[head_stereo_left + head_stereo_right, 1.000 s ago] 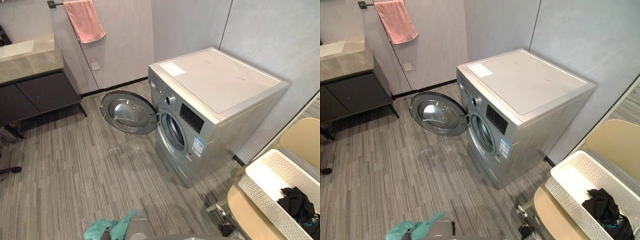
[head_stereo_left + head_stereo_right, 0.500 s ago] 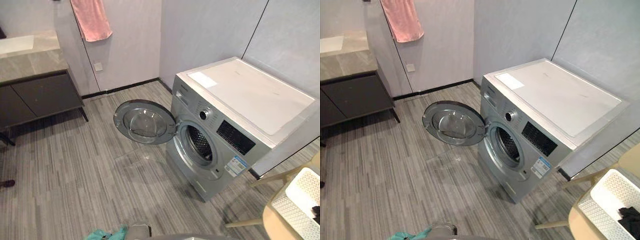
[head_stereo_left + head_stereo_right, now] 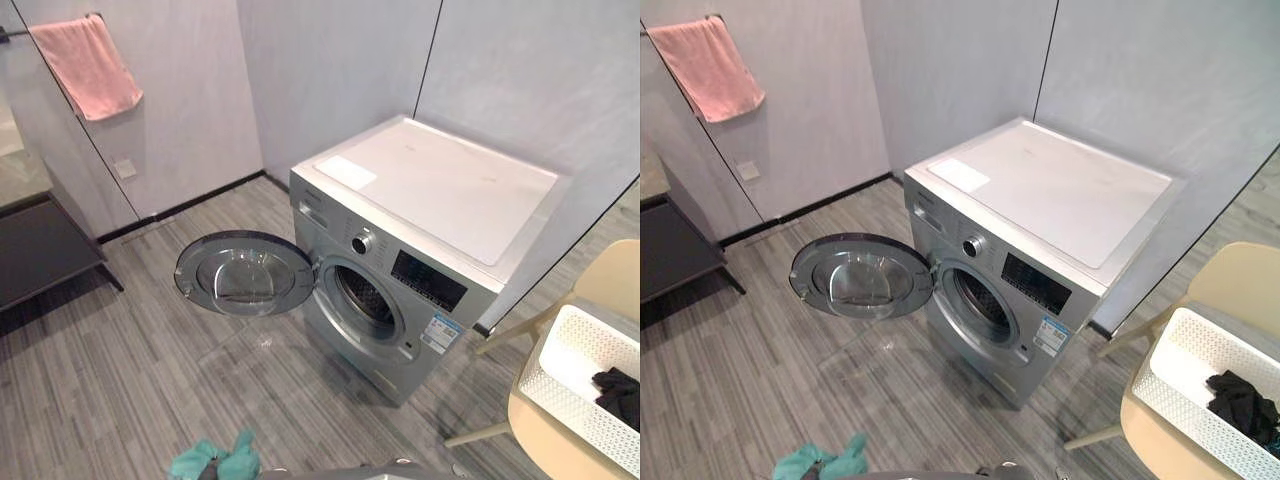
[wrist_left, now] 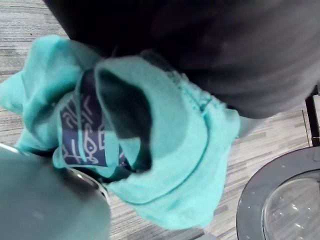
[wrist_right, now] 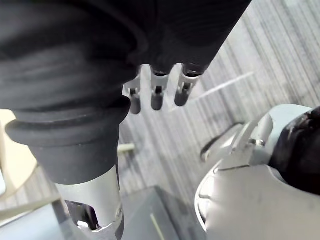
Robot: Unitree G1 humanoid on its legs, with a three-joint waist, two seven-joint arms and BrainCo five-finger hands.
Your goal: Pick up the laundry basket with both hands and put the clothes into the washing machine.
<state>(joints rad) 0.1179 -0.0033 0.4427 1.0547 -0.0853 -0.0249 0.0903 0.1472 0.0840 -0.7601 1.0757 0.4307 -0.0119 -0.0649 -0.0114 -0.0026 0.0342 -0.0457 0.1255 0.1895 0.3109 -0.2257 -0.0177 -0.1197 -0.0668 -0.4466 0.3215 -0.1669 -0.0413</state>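
Laundry basket [image 3: 560, 392] sits on the chair [image 3: 548, 447] right of the washing machine [image 3: 440, 195], dark clothes [image 3: 618, 390] inside. We're mid-carry. Teal cloth [image 4: 192, 150] is in the left hand [image 4: 225, 45], gripped by its closed fingers. Right hand [image 5: 156, 94] fingers are straight, empty. Next, we reckon: put the cloth into the washing machine.

Washing machine [image 3: 420, 230] ahead of me, laundry basket [image 3: 572, 412] off to my right.
The washing machine stands against the wall before me, its door [image 3: 243, 273] swung open to its left. Right of it, a chair [image 3: 545, 447] carries the laundry basket, with clothes [image 3: 618, 392] inside. A towel [image 3: 88, 65] hangs on the wall far left; a cloth [image 3: 215, 462] is close before me, leftward.
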